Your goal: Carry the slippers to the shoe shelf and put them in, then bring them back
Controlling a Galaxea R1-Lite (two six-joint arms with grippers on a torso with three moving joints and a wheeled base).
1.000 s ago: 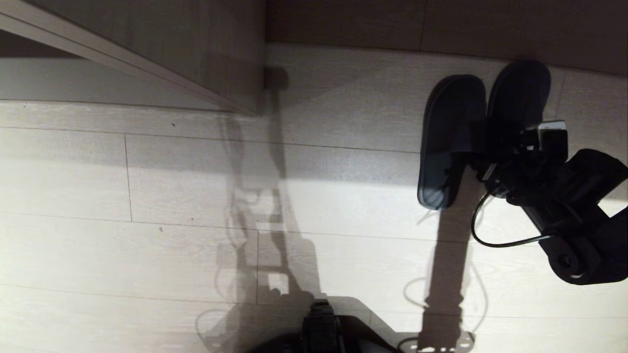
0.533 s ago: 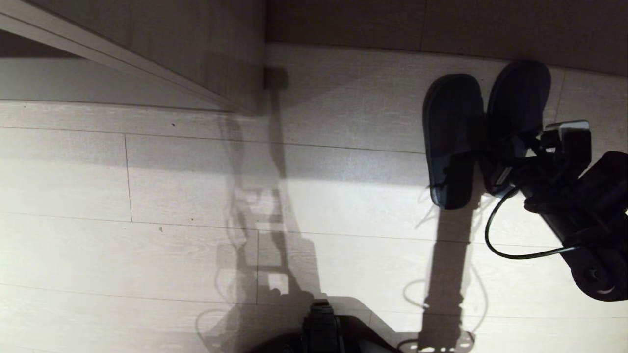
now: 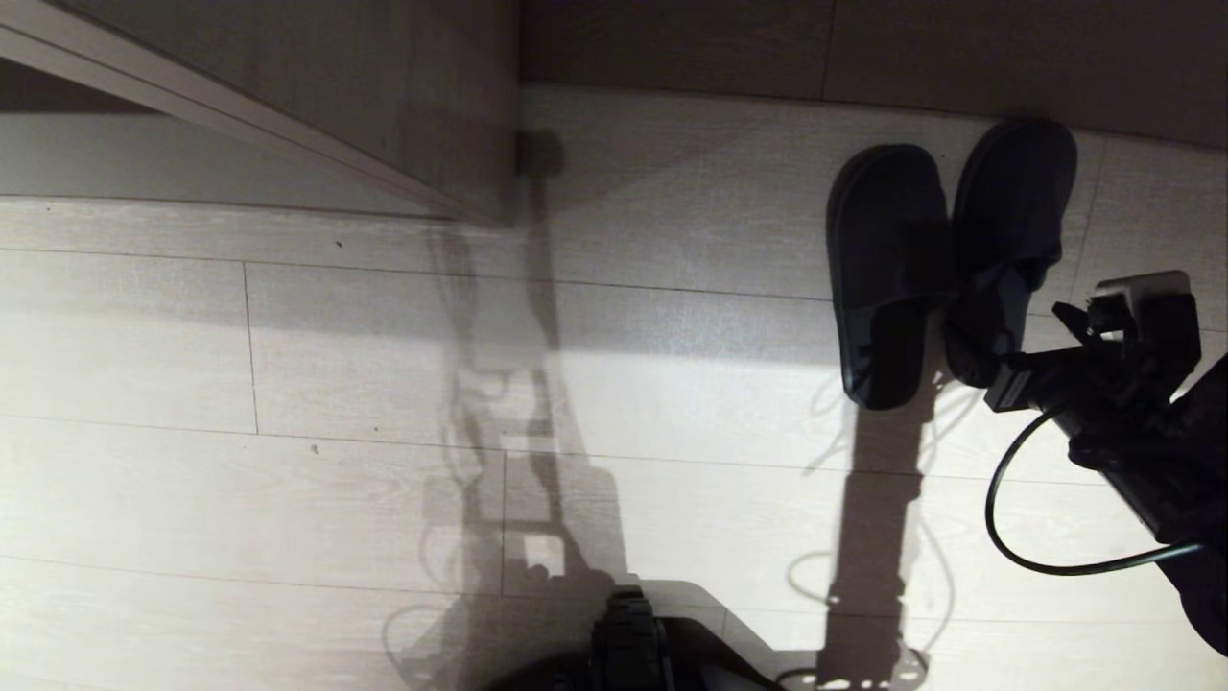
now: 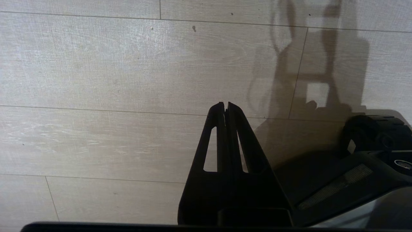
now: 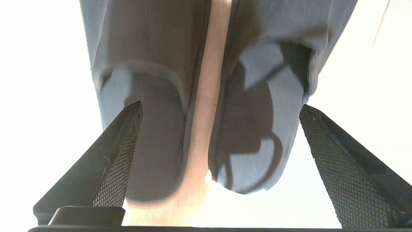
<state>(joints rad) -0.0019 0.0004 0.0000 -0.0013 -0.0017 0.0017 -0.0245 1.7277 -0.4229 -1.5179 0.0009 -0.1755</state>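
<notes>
— What's changed since a second ago?

— My right gripper (image 5: pixel 219 109) was down over the heels of the slippers (image 3: pixel 945 259), and it has pulled back toward me and to the right. Its jaws now stand wide apart and hold nothing.

— Where are the slippers?

— On the floor (image 3: pixel 288 384), side by side, toes pointing away from me, close to the dark wall strip. The left slipper's heel has swung a little to the right. Both heels lie just ahead of my spread fingers (image 5: pixel 122 151), clear of them.

— And the other arm?

— My left gripper (image 4: pixel 225 108) hangs over bare floor by my base, fingers pressed together
</notes>
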